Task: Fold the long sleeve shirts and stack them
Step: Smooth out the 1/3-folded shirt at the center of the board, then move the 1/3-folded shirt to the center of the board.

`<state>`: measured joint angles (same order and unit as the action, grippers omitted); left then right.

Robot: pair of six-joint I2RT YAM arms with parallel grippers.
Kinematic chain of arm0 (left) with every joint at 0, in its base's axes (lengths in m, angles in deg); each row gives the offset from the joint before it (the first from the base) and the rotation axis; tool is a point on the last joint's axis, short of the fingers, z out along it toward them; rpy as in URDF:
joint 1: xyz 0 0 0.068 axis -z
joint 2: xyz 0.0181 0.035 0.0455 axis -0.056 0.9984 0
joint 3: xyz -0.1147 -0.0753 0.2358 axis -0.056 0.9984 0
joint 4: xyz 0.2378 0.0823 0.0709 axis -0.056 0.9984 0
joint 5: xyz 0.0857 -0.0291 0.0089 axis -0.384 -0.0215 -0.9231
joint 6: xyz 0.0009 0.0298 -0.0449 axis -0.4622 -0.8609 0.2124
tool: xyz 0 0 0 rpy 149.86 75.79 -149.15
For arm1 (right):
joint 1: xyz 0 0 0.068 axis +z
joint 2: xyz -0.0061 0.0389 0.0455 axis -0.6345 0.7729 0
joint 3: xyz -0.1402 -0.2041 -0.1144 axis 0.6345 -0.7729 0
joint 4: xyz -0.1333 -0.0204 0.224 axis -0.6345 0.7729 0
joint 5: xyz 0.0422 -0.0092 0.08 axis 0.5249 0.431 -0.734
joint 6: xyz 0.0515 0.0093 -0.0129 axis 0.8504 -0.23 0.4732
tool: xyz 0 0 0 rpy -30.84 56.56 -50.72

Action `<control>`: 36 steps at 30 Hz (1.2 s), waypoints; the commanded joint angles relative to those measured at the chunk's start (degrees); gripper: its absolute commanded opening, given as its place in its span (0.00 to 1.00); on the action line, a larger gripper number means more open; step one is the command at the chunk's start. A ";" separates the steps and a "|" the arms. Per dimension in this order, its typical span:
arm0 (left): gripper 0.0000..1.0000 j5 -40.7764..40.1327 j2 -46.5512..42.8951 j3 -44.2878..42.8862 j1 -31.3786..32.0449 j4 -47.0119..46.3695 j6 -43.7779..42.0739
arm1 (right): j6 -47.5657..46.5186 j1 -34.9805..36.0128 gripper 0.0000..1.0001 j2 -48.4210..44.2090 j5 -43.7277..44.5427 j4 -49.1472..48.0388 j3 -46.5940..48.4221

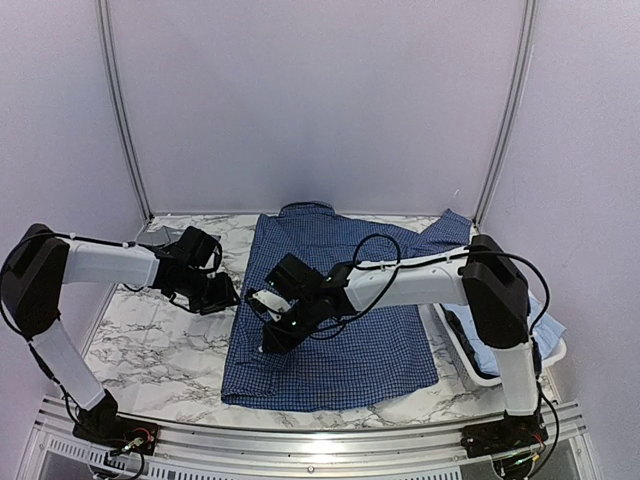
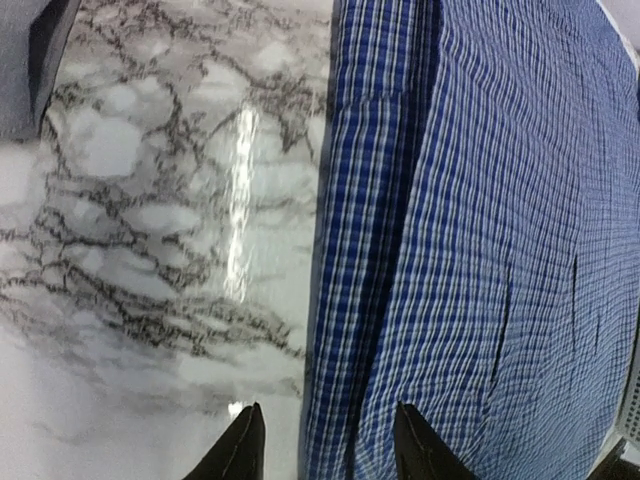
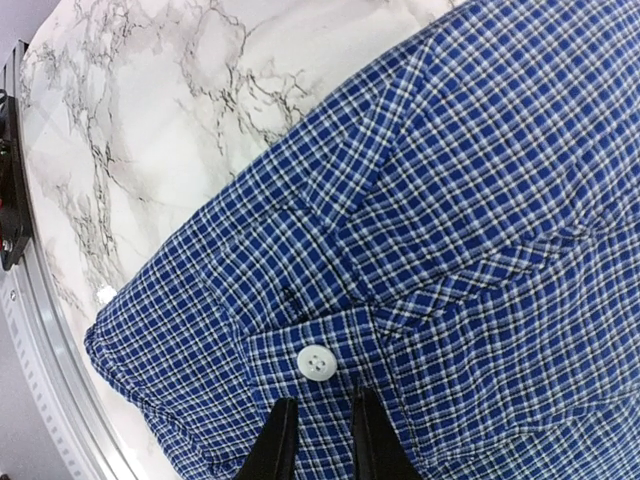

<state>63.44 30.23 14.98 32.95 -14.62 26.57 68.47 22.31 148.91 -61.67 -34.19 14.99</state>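
Note:
The dark blue check shirt [image 1: 345,330] lies spread flat in the middle of the marble table, collar to the back. My left gripper [image 1: 222,295] is open at the shirt's left edge [image 2: 360,250]; one fingertip [image 2: 240,450] is over bare marble, the other over cloth. My right gripper [image 1: 272,335] rests low on the shirt's left front part. Its fingers [image 3: 275,445] stand narrowly apart, holding nothing, just below a sleeve cuff with a white button [image 3: 317,362]. The grey shirt [image 1: 155,238] lies at the back left. The light blue shirt [image 1: 548,325] sits in a basket on the right.
A white basket [image 1: 468,365] stands at the right table edge beside the right arm. Bare marble [image 1: 160,345] stretches left of the check shirt. A metal rail [image 1: 300,435] runs along the near edge. Grey cloth [image 2: 18,60] shows at the left wrist view's top-left corner.

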 commanded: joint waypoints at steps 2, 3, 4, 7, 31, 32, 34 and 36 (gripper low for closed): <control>0.49 -2.25 5.57 -8.70 -1.64 -2.39 -4.10 | 2.13 0.62 0.15 -0.57 2.04 -3.80 -2.96; 0.50 -2.78 7.20 -10.49 -1.77 -2.31 -4.88 | 2.36 0.62 0.16 -1.20 2.39 -4.17 -3.61; 0.51 -3.40 8.82 -12.43 -1.91 -2.20 -5.63 | 2.56 0.56 0.16 -1.96 3.04 -4.48 -4.20; 0.52 -5.42 14.76 -17.88 -2.37 -0.95 -7.01 | 3.24 0.09 0.18 -4.40 5.09 -5.10 -5.60; 0.42 -10.34 31.64 -34.00 -2.75 7.21 -7.25 | 4.16 -7.26 0.24 -17.83 12.06 -7.11 -14.67; 0.40 -10.07 31.64 -33.88 -2.75 7.19 -7.05 | 4.07 -7.40 0.24 -17.98 12.25 -6.95 -14.68; 0.36 -9.80 31.56 -33.69 -2.75 7.24 -6.80 | 3.95 -7.68 0.24 -18.23 12.76 -6.81 -14.90; 0.26 -10.00 31.43 -33.52 -2.75 7.27 -6.67 | 3.96 -7.87 0.24 -18.51 13.35 -6.77 -15.25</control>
<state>52.84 59.52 -18.75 30.52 -10.62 19.25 72.42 15.05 133.21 -50.37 -40.96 0.15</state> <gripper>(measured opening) 0.334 0.243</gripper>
